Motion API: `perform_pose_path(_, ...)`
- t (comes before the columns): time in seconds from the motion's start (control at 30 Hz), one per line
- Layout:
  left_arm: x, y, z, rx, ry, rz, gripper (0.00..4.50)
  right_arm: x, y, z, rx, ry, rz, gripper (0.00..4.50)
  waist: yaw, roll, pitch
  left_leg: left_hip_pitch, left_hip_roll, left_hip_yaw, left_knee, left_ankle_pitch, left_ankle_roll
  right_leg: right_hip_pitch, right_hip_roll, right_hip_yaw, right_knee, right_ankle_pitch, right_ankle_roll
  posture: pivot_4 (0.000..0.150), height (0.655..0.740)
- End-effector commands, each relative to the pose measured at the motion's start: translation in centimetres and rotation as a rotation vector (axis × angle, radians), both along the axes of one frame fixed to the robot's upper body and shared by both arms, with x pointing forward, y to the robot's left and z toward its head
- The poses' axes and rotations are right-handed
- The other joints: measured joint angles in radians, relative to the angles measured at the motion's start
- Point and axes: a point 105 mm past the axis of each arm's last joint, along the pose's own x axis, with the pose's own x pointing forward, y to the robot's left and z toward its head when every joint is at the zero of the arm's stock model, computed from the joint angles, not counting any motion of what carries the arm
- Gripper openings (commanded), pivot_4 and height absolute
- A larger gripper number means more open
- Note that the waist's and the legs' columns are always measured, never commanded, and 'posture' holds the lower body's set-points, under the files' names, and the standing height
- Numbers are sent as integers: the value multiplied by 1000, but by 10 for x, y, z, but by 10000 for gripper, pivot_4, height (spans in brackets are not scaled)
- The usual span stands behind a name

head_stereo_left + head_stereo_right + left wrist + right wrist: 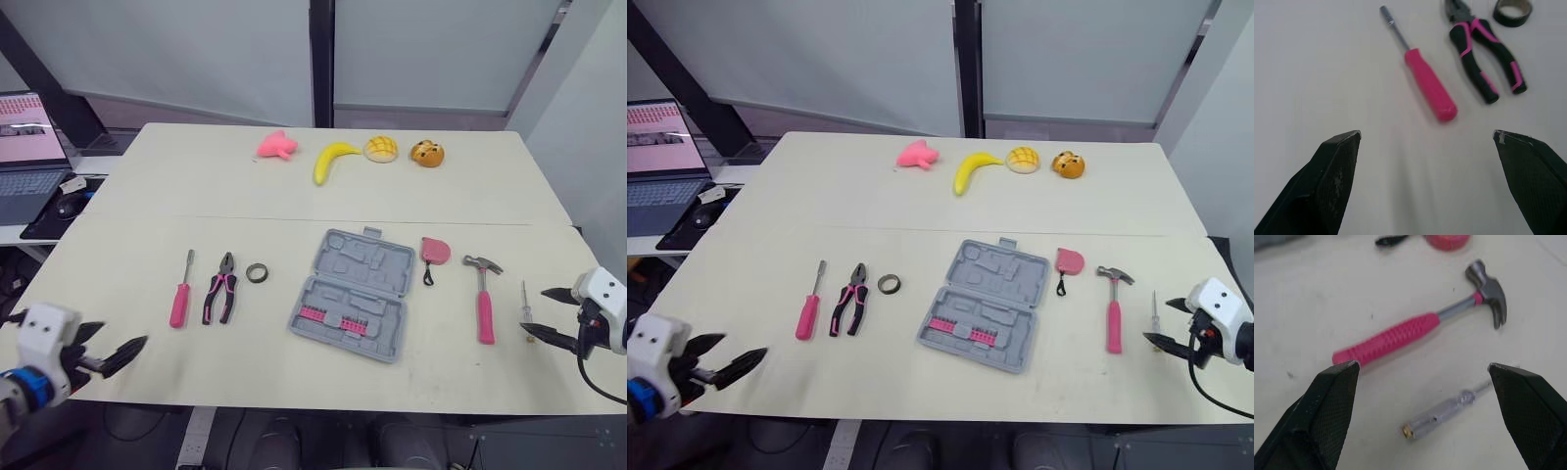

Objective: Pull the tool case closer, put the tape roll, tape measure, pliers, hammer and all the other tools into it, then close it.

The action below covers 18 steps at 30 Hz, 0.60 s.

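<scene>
The grey tool case [355, 294] lies open in the middle of the table, a row of pink bits in its near half. To its left lie the dark tape roll [257, 273], the pink-and-black pliers [220, 287] and a pink-handled screwdriver [181, 291]. On the case's right are the pink tape measure [434, 253], the pink-handled hammer [483, 296] and a small clear screwdriver [525, 309]. My left gripper [116, 355] hangs open at the table's front left edge, short of the pink screwdriver [1425, 80]. Open as well, my right gripper [549, 313] hovers by the clear screwdriver [1442, 411].
At the far side of the table sit a pink toy [276, 146], a banana [331, 159], a yellow bun [380, 149] and a brown bun [426, 154]. A laptop [27, 152] and mouse [67, 204] rest on a desk to the left.
</scene>
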Motion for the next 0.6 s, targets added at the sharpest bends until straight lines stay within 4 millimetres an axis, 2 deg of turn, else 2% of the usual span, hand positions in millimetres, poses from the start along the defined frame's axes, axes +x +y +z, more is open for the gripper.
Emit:
perform_pose_path(0.03,17,-30,16,12,-44,-165,35844,1,20,15,26,-49,22,35581,5,0,0,0,0,0,0,0,0,0,0,0,0,0,0,1500,7400)
perform_pose_path(0.17,40,-58,21,-6,-67,-293,22287,1,41,9,31,-39,48,22106,11,0,0,-1,0,0,0,0,0,0,0,0,0,0,0,1500,7400)
perform_pose_path(0.27,65,-88,19,-30,-76,-424,12594,6,64,1,74,-23,62,15698,13,0,0,0,0,-1,1,0,0,0,1,0,0,0,0,1500,7400)
perform_pose_path(0.4,89,-116,8,-26,-62,-557,98,18,78,-9,72,-23,39,8153,12,0,0,-1,0,-1,1,0,0,-1,2,0,0,1,1,1500,7400)
perform_pose_path(0.53,117,-143,-5,-15,-63,-630,0,35,91,-19,60,-25,15,1011,11,0,0,-2,0,0,1,0,0,-2,2,1,0,1,1,1500,7400)
perform_pose_path(0.6,129,-154,-13,-9,-60,-654,0,42,99,-24,61,-21,7,373,11,0,0,-3,0,-1,1,0,0,-4,2,0,1,1,1,1500,7400)
